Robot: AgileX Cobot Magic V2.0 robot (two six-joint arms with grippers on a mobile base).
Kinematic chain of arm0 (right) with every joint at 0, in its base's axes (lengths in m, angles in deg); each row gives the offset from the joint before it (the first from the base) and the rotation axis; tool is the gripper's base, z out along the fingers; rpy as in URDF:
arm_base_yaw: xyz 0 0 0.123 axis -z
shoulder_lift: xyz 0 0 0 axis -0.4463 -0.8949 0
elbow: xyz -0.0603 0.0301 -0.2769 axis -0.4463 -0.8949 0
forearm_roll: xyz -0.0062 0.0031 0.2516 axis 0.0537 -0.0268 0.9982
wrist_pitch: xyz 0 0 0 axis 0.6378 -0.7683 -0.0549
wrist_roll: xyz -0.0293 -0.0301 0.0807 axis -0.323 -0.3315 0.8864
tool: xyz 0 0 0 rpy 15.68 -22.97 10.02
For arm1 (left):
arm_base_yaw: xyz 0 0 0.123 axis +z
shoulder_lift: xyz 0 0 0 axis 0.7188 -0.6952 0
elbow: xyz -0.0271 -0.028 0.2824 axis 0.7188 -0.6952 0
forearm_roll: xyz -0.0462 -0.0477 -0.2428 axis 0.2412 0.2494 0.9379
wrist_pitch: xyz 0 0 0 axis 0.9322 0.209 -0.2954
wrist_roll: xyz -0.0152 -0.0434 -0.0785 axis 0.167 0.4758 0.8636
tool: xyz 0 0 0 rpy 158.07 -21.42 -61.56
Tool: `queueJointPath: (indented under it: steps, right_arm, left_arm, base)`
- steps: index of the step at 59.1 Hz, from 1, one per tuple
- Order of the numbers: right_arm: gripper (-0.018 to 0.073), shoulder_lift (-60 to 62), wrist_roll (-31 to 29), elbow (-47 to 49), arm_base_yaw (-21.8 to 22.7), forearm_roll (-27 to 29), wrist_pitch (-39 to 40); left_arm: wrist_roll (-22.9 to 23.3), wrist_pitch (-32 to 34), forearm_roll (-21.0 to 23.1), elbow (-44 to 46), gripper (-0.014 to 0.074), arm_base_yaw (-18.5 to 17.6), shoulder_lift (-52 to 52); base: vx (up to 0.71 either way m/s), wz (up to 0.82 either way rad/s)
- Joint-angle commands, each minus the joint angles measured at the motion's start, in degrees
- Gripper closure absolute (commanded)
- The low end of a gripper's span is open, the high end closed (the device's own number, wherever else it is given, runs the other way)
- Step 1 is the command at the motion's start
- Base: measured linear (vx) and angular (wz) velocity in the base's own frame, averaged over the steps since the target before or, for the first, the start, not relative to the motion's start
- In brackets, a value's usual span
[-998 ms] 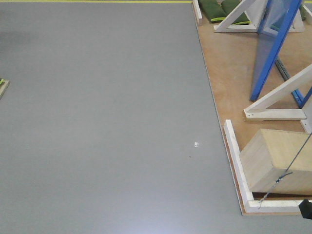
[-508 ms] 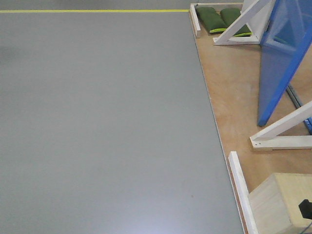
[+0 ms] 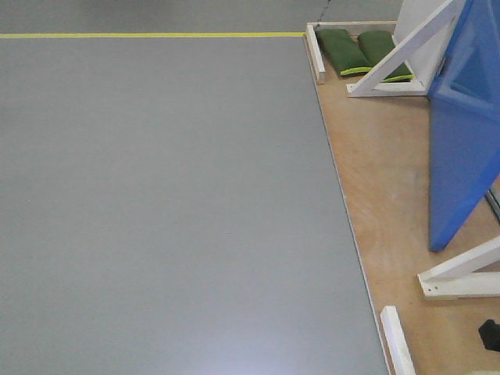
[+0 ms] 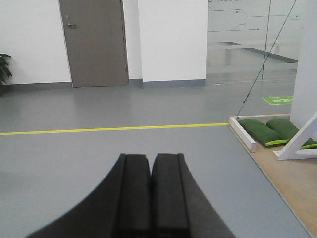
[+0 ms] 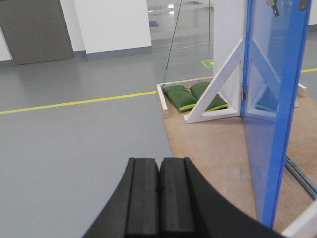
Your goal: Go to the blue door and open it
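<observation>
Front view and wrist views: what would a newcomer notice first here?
The blue door, standing upright on the wooden platform at the right, against the wide grey floor. Next, two green bags at the platform's far corner, beside a white brace. In the wrist views, the left gripper and right gripper fill the foreground, both shut.

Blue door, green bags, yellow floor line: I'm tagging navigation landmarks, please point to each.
blue door (image 5: 262, 148), right wrist view, glossy panel face.
green bags (image 3: 344, 48), front view, left bag's middle.
yellow floor line (image 4: 114, 129), left wrist view, mid-length.
</observation>
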Motion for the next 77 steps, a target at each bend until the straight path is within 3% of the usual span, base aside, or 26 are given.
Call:
queueJointPath:
  steps: [1,77]
  right_arm:
    - [0.0561,0.91,-0.08,0.03,0.42,-0.21,4.81]
    - [0.0561,0.92,-0.08,0.03,0.29,-0.21,4.81]
  left_arm:
    - [0.37,4.58,0.1,1.71,0.0524,-0.44,0.89]
    - [0.37,4.62,0.1,1.71,0.0524,-0.46,0.9]
  base:
    - [0.44,0.0]
    - [0.36,-0.02]
